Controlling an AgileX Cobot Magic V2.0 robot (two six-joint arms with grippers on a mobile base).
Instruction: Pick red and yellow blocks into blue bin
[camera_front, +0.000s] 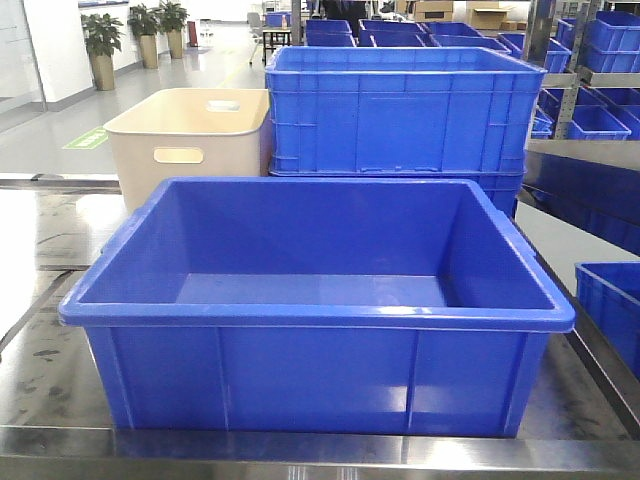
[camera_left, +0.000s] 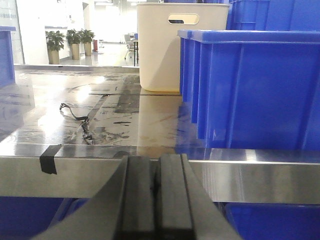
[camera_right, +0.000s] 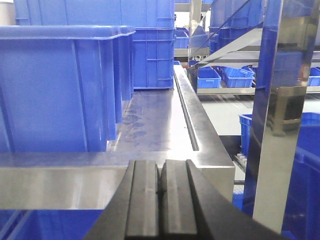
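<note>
The blue bin (camera_front: 320, 370) stands on the steel table, wide-rimmed, and its visible inside holds nothing. In the left wrist view the blue bin (camera_left: 260, 85) is to the right of my left gripper (camera_left: 155, 165), which is shut with nothing between its pads, above table height before the table's front edge. My right gripper (camera_right: 161, 170) is likewise shut on nothing, above table height, with the blue bin (camera_right: 50, 85) to its upper left. The red and yellow blocks are out of view. Neither gripper appears in the front view.
A beige tub (camera_front: 185, 140) with a handle cut-out stands behind the bin on the left. A taller panelled blue crate (camera_front: 400, 110) stands behind on the right. More blue crates (camera_right: 222, 77) fill shelves at the right. Black tape (camera_left: 48, 160) marks the table's front edge.
</note>
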